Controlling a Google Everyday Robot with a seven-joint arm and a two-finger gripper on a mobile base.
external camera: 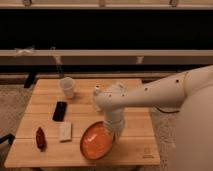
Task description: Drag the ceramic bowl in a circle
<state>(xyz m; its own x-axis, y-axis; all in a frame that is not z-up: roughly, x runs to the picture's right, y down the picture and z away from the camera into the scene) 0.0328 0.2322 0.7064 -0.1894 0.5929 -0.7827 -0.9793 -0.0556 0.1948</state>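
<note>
The ceramic bowl is a wide, glossy orange-red bowl near the front edge of the wooden table, a little right of centre. My gripper reaches down from the white arm on the right. It is shut on the bowl's right rim. The bowl looks tipped, with its right side raised a little. The arm's wrist hides the rim where it is held.
A small white cup stands at the back left and a small white bottle beside it. A black flat object, a pale block and a dark red item lie to the bowl's left. The table's front edge is close to the bowl.
</note>
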